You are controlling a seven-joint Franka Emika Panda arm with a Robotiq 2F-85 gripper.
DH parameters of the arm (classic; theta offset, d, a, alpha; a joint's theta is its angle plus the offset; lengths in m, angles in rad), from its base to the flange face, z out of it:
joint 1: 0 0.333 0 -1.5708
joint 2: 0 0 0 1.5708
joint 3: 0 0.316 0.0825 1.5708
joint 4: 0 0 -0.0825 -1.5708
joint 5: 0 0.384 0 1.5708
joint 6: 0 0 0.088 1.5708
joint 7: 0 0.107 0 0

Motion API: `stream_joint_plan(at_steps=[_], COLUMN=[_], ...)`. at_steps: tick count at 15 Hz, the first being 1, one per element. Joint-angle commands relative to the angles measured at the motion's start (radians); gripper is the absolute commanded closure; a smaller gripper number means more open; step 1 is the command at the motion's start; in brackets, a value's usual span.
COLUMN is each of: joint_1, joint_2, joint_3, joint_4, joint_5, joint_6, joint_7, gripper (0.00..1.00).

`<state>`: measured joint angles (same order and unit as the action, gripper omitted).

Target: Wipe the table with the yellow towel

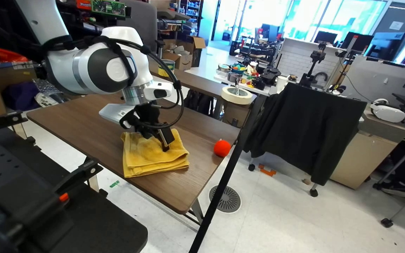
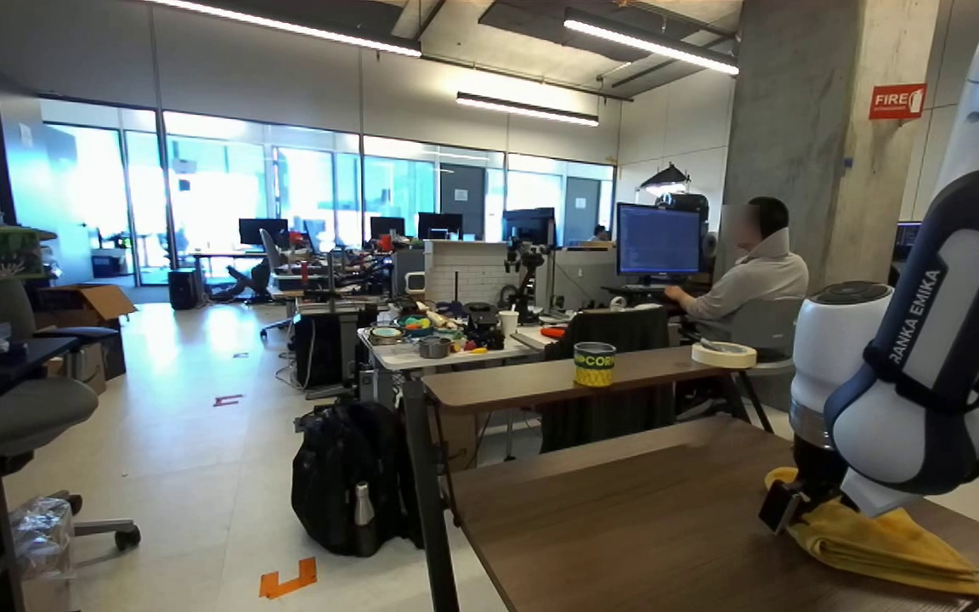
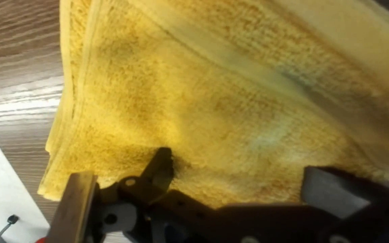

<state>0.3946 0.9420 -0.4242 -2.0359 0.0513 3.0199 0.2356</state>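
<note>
The yellow towel [image 1: 149, 163] lies folded on the dark brown table [image 1: 90, 117] near its front end. It shows in both exterior views [image 2: 889, 544] and fills most of the wrist view [image 3: 187, 94]. The bare table top also shows in an exterior view [image 2: 642, 527] and at the left of the wrist view [image 3: 19, 64]. My gripper [image 1: 156, 140] points down onto the towel. In the wrist view my gripper [image 3: 237, 168] has its two fingers wide apart, with towel cloth between and beneath them. The cloth looks unpinched. The exact fingertip contact is hard to tell.
An orange-red ball [image 1: 222, 148] sits at the table's edge. A narrow raised brown surface behind the table holds a tape roll [image 2: 723, 354] and a can [image 2: 595, 365]. A black pole [image 1: 223, 179] stands beside the table. A black platform [image 1: 93, 214] is in the foreground.
</note>
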Motion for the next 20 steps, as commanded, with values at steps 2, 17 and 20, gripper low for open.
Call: stream_joint_plan(at_steps=[2, 17, 20], joint_1=[-0.021, -0.156, -0.214], joint_2=[-0.037, -0.042, -0.005], joint_3=[0.166, 0.26, 0.163], joint_4=[-0.046, 0.055, 0.122], joint_5=[-0.063, -0.051, -0.041], joint_6=[0.027, -0.035, -0.06], joint_7=[-0.06, -0.122, -0.076], gripper=[0.0, 0.0, 0.0])
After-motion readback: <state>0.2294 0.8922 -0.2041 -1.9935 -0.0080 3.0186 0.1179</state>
